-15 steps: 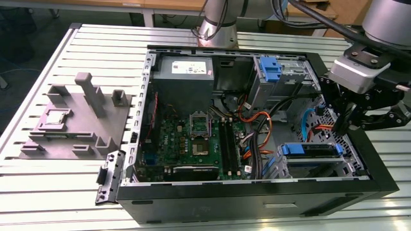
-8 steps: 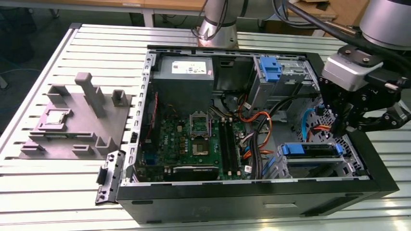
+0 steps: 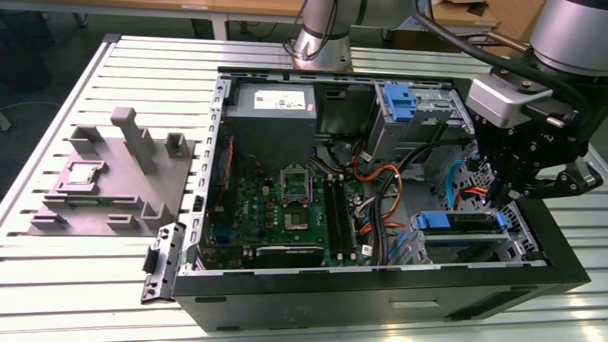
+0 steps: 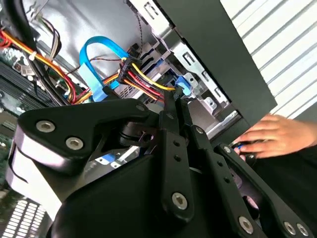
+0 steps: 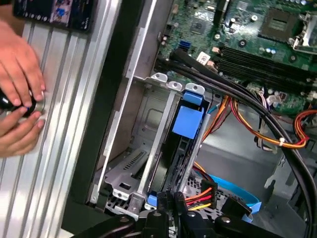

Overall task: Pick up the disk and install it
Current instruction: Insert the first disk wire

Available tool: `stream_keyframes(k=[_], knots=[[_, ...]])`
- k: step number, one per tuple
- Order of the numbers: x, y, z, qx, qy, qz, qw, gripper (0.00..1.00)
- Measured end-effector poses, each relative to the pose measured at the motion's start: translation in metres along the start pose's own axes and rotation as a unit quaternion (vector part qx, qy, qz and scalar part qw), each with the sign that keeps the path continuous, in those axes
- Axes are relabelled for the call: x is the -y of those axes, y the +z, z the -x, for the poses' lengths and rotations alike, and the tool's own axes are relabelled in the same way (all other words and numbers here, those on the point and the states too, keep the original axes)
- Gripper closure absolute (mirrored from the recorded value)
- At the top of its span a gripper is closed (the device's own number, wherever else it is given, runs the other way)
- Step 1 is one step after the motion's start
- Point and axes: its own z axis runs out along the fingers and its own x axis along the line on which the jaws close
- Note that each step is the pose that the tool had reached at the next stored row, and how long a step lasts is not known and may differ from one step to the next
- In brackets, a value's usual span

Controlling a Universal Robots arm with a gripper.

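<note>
Blue-framed disk (image 5: 185, 130) is sitting in the case's drive bay; gripper (image 3: 535, 187) is hovering over it, nearly closed. Install step; seating probably needs checking.

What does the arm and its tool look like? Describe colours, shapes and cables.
The arm has a rounded silver-grey segment with black cables running along it to a light grey block. Below that hangs the tool, matte black, built of flat linkage bars. In the second wrist view the bars carry silver screw heads at their pivots.
</note>
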Motion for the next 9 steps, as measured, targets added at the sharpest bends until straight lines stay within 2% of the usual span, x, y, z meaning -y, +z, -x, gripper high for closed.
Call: stream_keyframes(k=[5,7,9], knots=[[-0.0003,0.0026,0.0006,-0.0040,0.034,0.0039,0.9994,0.83],[-0.0006,0.0040,0.0010,-0.0057,0.042,0.0022,0.9991,0.83],[-0.0045,0.0057,0.0025,-0.0070,0.045,-0.0013,0.9990,0.83]])
